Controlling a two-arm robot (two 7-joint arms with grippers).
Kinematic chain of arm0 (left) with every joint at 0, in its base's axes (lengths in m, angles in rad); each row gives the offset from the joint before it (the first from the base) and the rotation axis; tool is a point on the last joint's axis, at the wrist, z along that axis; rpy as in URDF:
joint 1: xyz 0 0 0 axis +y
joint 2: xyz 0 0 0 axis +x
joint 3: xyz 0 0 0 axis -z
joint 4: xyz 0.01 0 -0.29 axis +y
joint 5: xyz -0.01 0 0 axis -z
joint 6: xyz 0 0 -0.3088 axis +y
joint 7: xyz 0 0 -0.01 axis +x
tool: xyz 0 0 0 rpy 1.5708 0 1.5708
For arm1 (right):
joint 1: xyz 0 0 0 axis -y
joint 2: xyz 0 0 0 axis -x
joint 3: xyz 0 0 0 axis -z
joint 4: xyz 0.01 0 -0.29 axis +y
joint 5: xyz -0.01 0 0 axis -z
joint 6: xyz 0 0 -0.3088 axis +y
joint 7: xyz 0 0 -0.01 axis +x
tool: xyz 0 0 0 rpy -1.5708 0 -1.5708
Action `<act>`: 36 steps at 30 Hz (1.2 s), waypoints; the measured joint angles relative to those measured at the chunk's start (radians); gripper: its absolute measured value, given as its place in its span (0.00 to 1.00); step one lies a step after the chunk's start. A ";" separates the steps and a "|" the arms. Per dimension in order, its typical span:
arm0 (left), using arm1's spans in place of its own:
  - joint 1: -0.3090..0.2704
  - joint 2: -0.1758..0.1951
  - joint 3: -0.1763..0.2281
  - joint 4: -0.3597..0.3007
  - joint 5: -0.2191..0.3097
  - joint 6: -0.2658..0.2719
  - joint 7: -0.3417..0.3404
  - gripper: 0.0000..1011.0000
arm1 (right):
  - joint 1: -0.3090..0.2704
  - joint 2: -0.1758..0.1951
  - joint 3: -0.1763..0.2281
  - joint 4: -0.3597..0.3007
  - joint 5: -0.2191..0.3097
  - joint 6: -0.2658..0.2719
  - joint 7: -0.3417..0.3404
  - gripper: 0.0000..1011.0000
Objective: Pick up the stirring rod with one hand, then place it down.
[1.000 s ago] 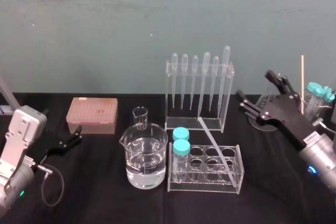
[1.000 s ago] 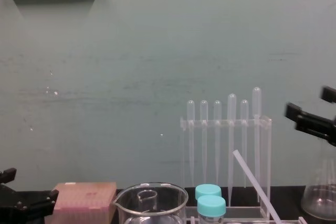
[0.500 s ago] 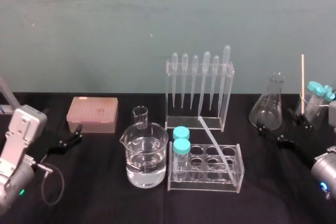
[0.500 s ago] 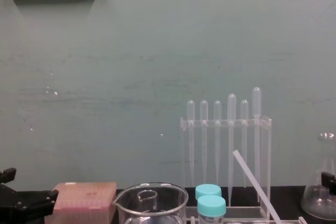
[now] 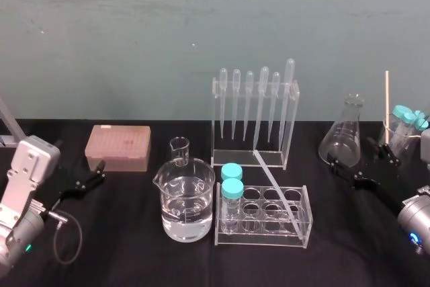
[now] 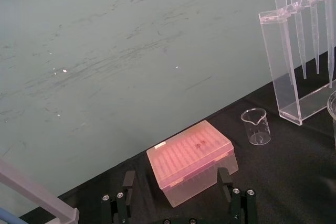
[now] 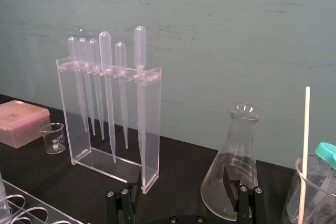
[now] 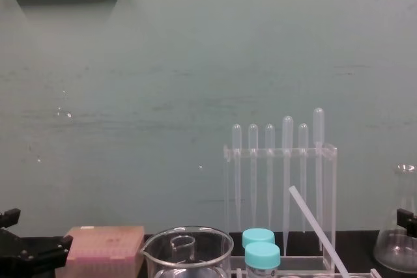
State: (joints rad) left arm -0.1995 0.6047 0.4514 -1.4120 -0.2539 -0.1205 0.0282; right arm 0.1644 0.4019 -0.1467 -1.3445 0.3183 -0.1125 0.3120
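The stirring rod looks thin, light, stiff and slippery. Pinch its upper half. The right tool and the left tool are both wide.

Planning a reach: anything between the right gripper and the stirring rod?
Nothing visible: only tabletop between the right gripper, beside the flask, and the stirring rod in the tube rack. Left gripper parked far left.

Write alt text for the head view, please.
The stirring rod leans untouched across a clear tube rack, beside a water-filled beaker. The left pincer and right pincer sit open, low at either side.
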 joint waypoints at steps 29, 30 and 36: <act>0.000 0.000 0.000 0.000 0.000 0.000 0.000 0.99 | 0.002 0.000 -0.001 0.000 0.001 -0.006 0.003 0.99; 0.000 0.000 0.000 0.000 0.000 0.000 0.000 0.99 | 0.002 0.000 -0.001 0.000 0.001 -0.006 0.003 0.99; 0.000 0.000 0.000 0.000 0.000 0.000 0.000 0.99 | 0.002 0.000 -0.001 0.000 0.001 -0.006 0.003 0.99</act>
State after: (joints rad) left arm -0.1995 0.6047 0.4514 -1.4119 -0.2539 -0.1206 0.0283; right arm 0.1661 0.4019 -0.1480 -1.3445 0.3190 -0.1186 0.3147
